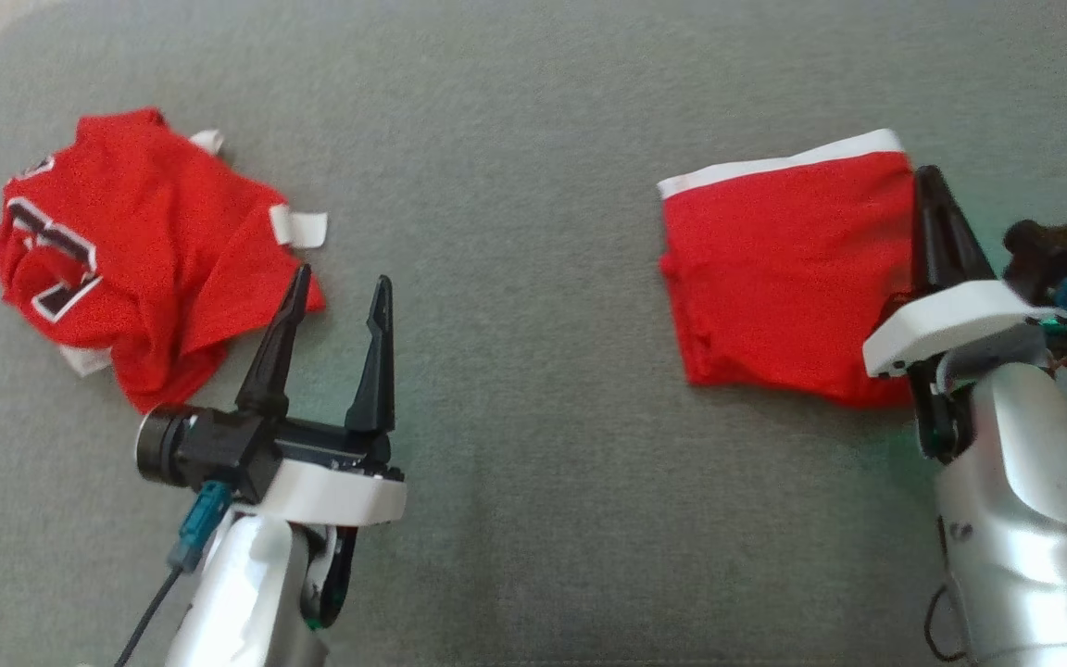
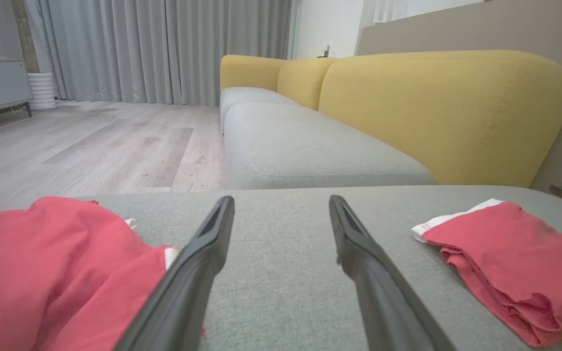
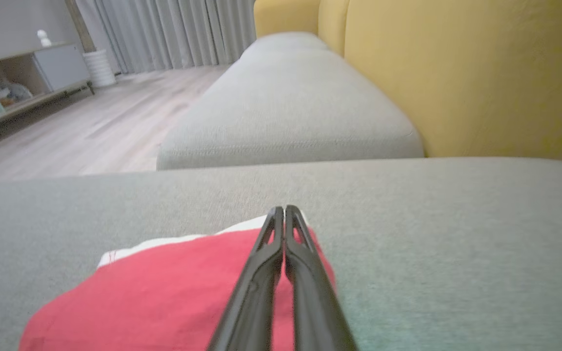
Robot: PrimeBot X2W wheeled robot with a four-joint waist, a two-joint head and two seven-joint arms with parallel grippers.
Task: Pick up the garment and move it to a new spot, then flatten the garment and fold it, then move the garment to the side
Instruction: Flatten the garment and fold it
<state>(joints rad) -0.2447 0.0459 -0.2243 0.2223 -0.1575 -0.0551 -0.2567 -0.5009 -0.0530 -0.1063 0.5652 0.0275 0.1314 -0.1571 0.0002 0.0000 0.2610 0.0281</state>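
Note:
The garment (image 1: 784, 259), red with a white band along its far edge, lies folded on the grey cushion at the right. My right gripper (image 1: 927, 171) is shut on its right edge, both fingers pressed together over the cloth. In the right wrist view the gripper's tips (image 3: 285, 208) meet at the corner of the white band, with the red garment (image 3: 173, 292) spreading left beneath them. My left gripper (image 1: 343, 275) hovers open over bare cushion at the lower left, holding nothing. From the left wrist, that gripper (image 2: 281, 200) has the folded garment (image 2: 505, 253) to its right.
A crumpled red jersey (image 1: 126, 250) with white trim and a number lies at the far left, just left of my left gripper. The grey cushion (image 1: 533, 463) is bare between the two garments. A yellow backrest (image 2: 447, 112) rises at the right; wooden floor (image 2: 90, 146) lies beyond the cushion's edge.

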